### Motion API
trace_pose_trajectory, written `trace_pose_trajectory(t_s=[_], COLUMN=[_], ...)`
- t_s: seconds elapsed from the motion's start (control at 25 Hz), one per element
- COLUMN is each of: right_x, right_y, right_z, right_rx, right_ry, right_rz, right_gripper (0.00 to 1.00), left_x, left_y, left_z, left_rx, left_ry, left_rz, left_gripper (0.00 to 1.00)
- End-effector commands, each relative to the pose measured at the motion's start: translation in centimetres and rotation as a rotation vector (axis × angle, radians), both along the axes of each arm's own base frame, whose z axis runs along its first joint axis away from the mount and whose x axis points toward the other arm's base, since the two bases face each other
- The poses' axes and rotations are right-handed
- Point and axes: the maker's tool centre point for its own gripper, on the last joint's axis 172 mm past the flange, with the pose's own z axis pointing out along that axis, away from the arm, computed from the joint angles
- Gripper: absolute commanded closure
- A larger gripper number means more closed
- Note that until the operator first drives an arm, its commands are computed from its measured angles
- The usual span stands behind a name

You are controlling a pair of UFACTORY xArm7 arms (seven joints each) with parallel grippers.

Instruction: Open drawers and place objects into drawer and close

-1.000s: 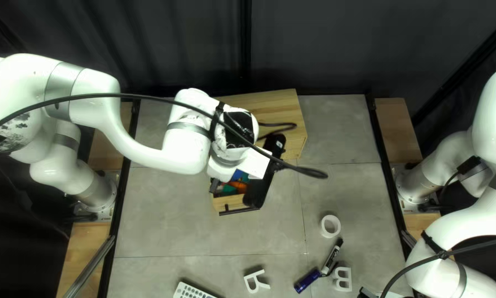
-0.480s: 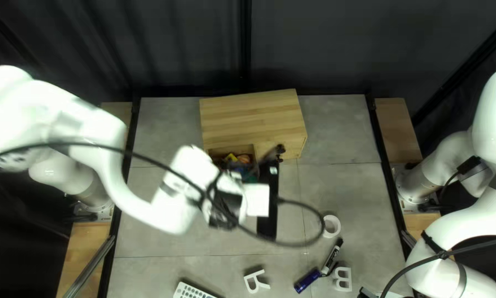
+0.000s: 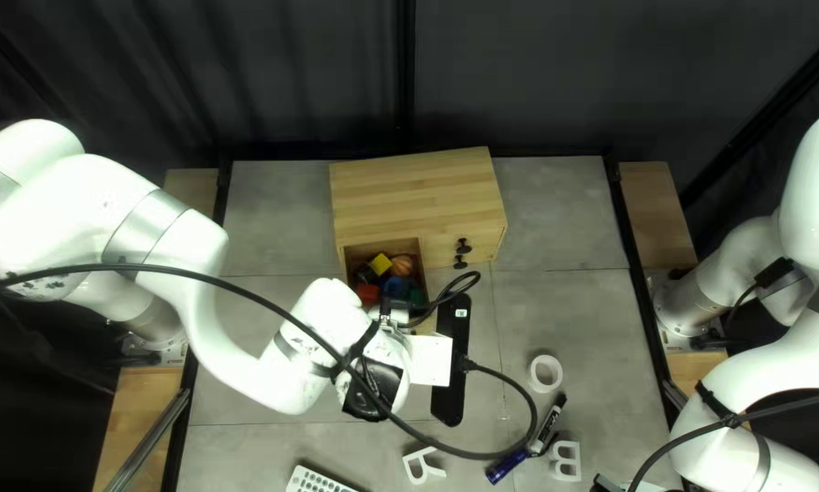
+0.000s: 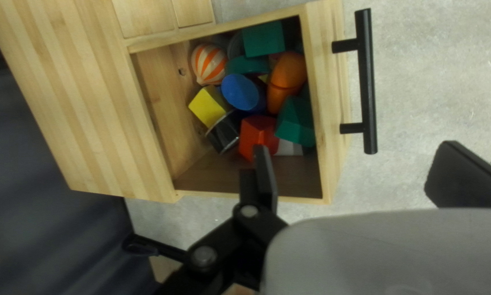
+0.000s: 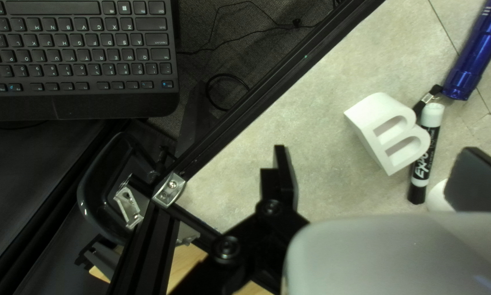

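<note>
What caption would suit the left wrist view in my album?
A pulled-out wooden drawer of brightly coloured shapes, seen past the robot's open left tool.

This looks like a robotics lab: a jointed white left arm [image 3: 108, 196] and a matching right arm [image 3: 746, 401] flank a grey tabletop [image 3: 245, 419] in the top left view, with a dark curtain [image 3: 291, 73] across the upper frame. A black cable [image 3: 118, 267] loops over the left arm. In the right wrist view, a keyboard [image 5: 81, 54] sits across a black metal rail [image 5: 278, 71] from the tabletop.

The cabinet [image 3: 414, 193] is wood, the curtain [image 3: 291, 73] probably cloth.
</note>
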Motion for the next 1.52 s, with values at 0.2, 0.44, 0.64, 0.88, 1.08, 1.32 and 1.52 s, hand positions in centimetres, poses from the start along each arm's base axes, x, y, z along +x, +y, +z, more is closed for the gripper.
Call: trace_pose_trajectory(t_s=[0.2,0.44,0.64,0.88,1.08,1.32,1.52], right_x=[0.0,0.0,0.0,0.0,0.0,0.0,0.0], right_y=[0.0,0.0,0.0,0.0,0.0,0.0,0.0], right_z=[0.0,0.0,0.0,0.0,0.0,0.0,0.0], right_rx=[0.000,0.000,0.000,0.000,0.000,0.000,0.000], right_ry=[0.000,0.000,0.000,0.000,0.000,0.000,0.000], right_rz=[0.000,0.000,0.000,0.000,0.000,0.000,0.000], right_gripper=[0.00,0.00,0.00,0.00,0.00,0.00,0.00], left_x=[0.9,0.9,1.4,1.0,0.0,-0.2,0.1], left_y=[-0.8,-0.8,-0.6,1.5,2.2,2.6,2.2], left_z=[-1.0,-1.0,-2.5,-2.5,-2.5,-3.0,-3.0], left_rx=[0.008,0.008,-0.032,0.040,0.089,0.108,0.107], left_ry=[0.029,0.029,0.035,-0.001,-0.032,-0.047,-0.054], left_rz=[-0.025,-0.025,-0.001,0.100,0.139,0.152,0.155], left_gripper=[0.00,0.00,0.00,0.00,0.00,0.00,0.00])
